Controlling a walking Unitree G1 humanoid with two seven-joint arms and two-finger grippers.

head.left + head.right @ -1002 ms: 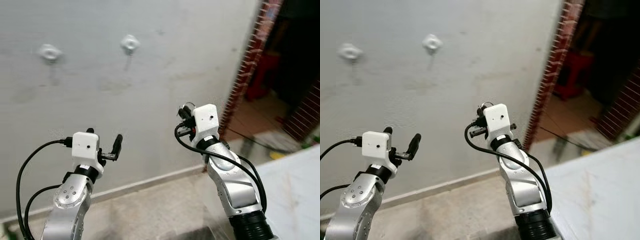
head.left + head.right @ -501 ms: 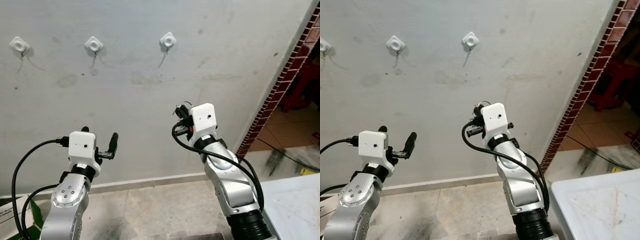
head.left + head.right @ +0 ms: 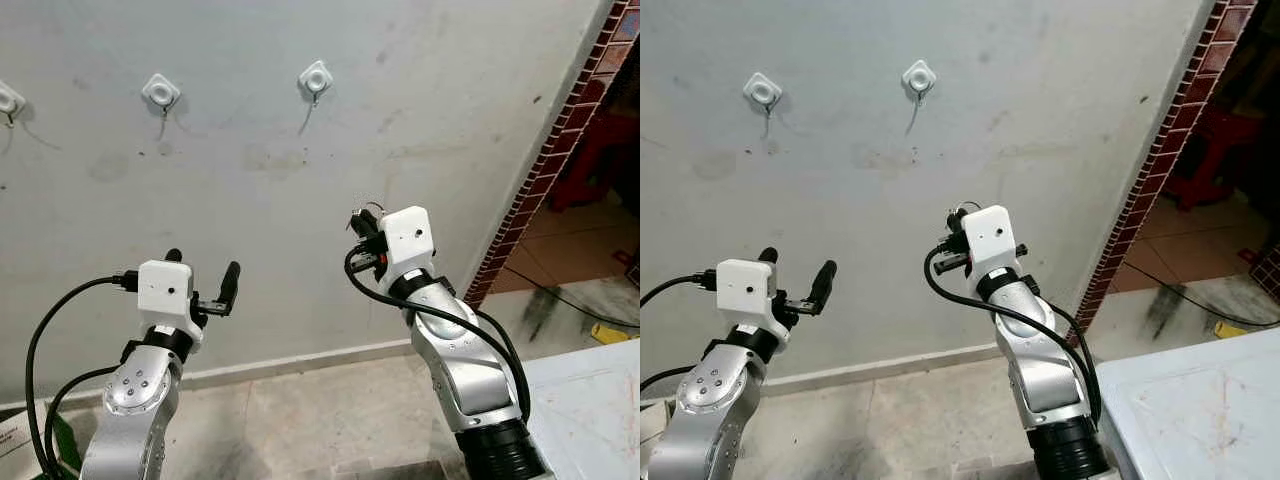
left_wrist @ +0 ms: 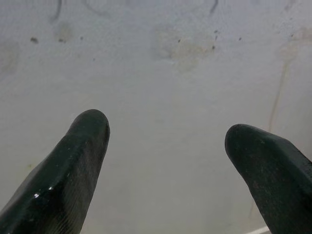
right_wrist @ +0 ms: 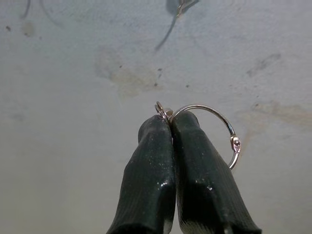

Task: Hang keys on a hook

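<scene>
Facing a grey wall (image 3: 400, 120), the head views show both arms raised before it. Three white hooks (image 3: 315, 78) sit along the wall's upper edge, well above the grippers. A red brick doorway edge (image 3: 560, 150) runs down at the right, with a white tabletop (image 3: 1200, 410) at the lower right corner.

Along the left gripper (image 4: 165, 146), its two black fingers stand wide apart with nothing between them.

Along the right gripper (image 5: 170, 122), the fingers press together, clamped on a silver key ring (image 5: 219, 126) that loops out beside the tips, below a hook.
</scene>
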